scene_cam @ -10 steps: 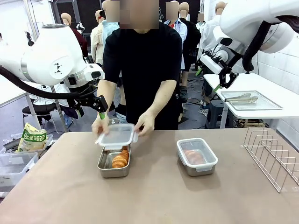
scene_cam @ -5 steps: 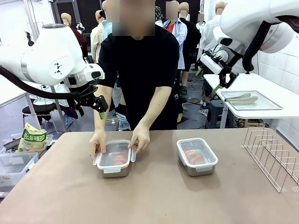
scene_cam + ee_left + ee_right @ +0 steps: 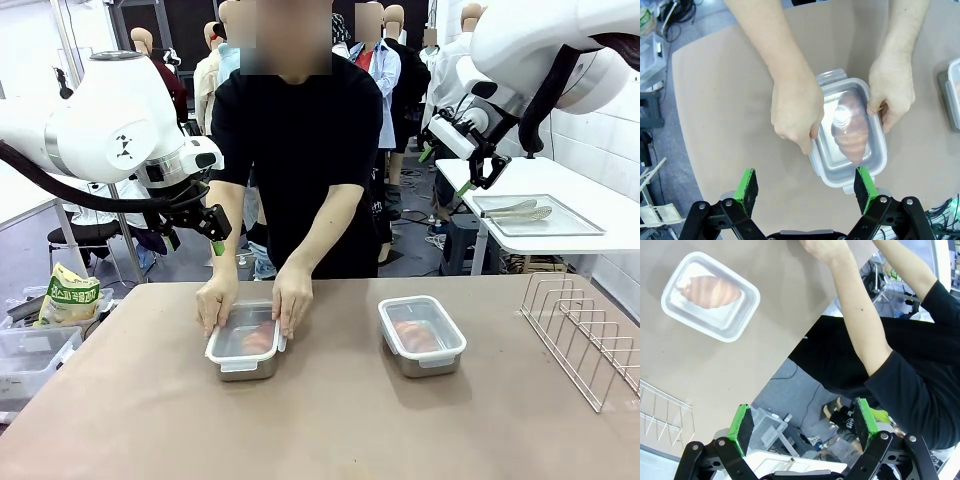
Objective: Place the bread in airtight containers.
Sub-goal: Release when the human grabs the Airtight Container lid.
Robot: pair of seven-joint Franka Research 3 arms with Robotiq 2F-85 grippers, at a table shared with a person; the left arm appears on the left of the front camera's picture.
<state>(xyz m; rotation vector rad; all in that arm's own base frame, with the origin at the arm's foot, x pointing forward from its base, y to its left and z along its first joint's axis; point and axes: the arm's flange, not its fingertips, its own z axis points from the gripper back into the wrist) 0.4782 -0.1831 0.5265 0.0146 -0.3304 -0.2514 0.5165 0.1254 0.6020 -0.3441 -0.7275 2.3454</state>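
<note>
A person's two hands (image 3: 255,303) press a clear lid onto the left steel tin (image 3: 244,342) on the tabletop (image 3: 330,430), a croissant roll (image 3: 851,131) sealed beneath it, while the right tin (image 3: 421,336) sits already lidded over its own roll (image 3: 708,290). Both the left gripper (image 3: 806,187) and right gripper (image 3: 802,421) hang above with fingers spread wide and empty. The rolls look light, soft and crushable, best taken gently across the middle.

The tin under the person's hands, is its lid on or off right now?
On. The clear lid covers the tin with bread showing through, both hands pressing its edges; whether it's fully sealed, cannot tell.
</note>
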